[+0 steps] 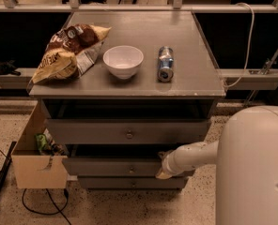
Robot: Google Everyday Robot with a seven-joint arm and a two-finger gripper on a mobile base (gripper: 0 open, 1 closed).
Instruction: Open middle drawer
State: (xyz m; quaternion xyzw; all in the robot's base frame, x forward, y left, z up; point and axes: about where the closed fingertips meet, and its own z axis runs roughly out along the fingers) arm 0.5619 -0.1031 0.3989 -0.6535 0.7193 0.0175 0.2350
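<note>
- While its front faces the camera, the wide shallow grey middle drawer (101, 167) runs lengthwise left-right, with a small round metal knob (132, 169) at centre.
- The gripper (163, 168) is at the drawer's right end; cannot tell its grip state.

Robot lab: claw (163, 172) at middle drawer (106, 167)

Looks matt and smooth across the flat grey cabinet top (190, 55) in the upper centre, and likewise on the wide grey middle drawer (101, 167) lower down, with dull metal for its small round knob (132, 169). Glossy, crinkled foil on the brown and yellow snack bag (68, 53) at upper left. Smooth glazed sheen on the round white bowl (123, 61). Shiny metal on the blue can (165, 63). Rough brown cardboard for the open box (38, 170) at lower left. Smooth cream plastic on the gripper (163, 170), at the middle drawer's right end.
</note>
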